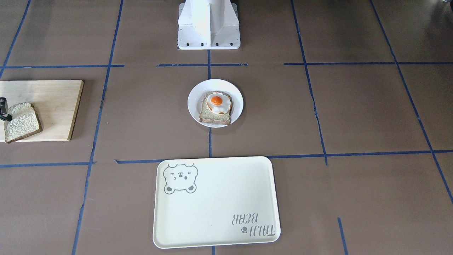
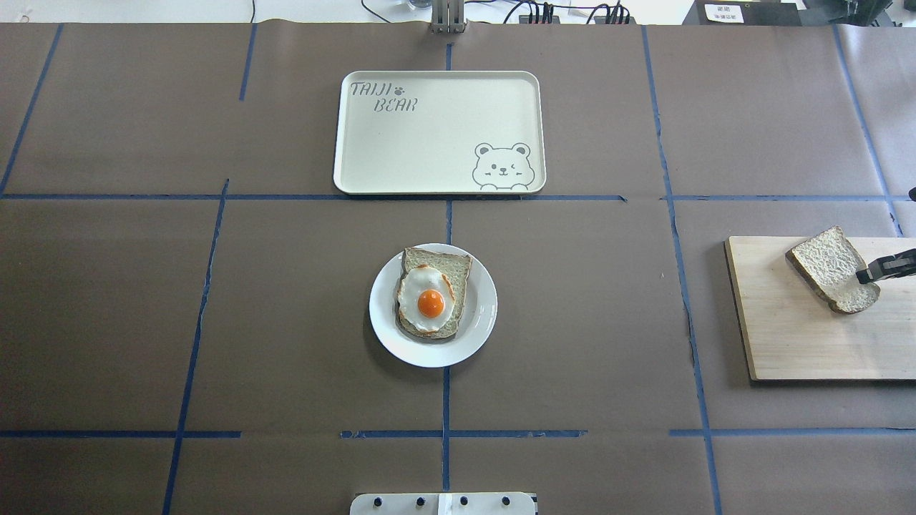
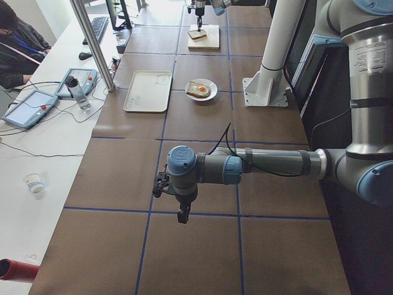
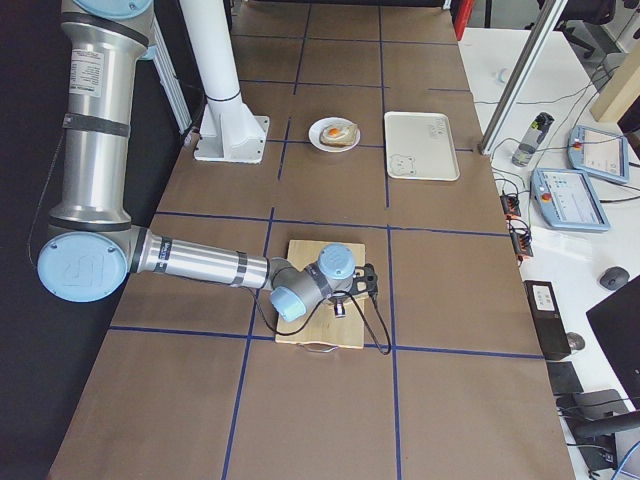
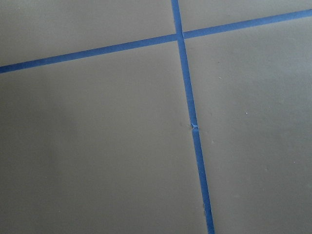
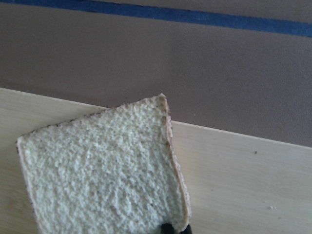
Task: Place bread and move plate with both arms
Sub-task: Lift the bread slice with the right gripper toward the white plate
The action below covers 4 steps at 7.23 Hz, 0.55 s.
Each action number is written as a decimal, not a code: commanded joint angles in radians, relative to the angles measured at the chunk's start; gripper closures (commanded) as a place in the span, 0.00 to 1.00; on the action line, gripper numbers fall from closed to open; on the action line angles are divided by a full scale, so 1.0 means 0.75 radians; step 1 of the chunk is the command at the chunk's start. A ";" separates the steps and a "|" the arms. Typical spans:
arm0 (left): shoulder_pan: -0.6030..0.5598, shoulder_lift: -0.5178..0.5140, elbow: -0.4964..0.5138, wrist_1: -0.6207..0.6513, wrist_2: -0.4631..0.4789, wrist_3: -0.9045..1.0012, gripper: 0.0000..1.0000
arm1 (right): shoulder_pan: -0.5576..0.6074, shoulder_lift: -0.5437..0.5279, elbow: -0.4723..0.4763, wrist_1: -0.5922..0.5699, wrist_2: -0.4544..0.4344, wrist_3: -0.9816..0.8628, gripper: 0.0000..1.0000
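The bread lies on a wooden board at the table's right end; it also shows in the front view and fills the right wrist view. My right gripper is at the slice's rounded end, shut on its edge; one black fingertip shows under the crust. The slice looks slightly tilted up. The white plate sits mid-table holding toast with a fried egg. My left gripper hangs above bare table far from both; I cannot tell whether it is open.
A cream bear tray lies beyond the plate, toward the operators' side. The robot's white base stands behind the plate. Brown table paper with blue tape lines surrounds everything.
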 commanded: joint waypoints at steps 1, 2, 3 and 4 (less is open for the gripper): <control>0.000 0.000 0.000 0.000 0.000 0.000 0.00 | -0.003 0.001 0.012 0.002 0.014 0.009 1.00; 0.000 0.002 0.000 0.000 0.000 0.000 0.00 | -0.001 -0.001 0.034 0.000 0.057 0.011 1.00; 0.000 0.002 0.000 0.000 0.000 0.000 0.00 | 0.011 -0.003 0.055 -0.010 0.116 0.013 1.00; 0.000 0.000 0.000 0.000 0.000 0.000 0.00 | 0.027 -0.003 0.069 -0.010 0.127 0.013 1.00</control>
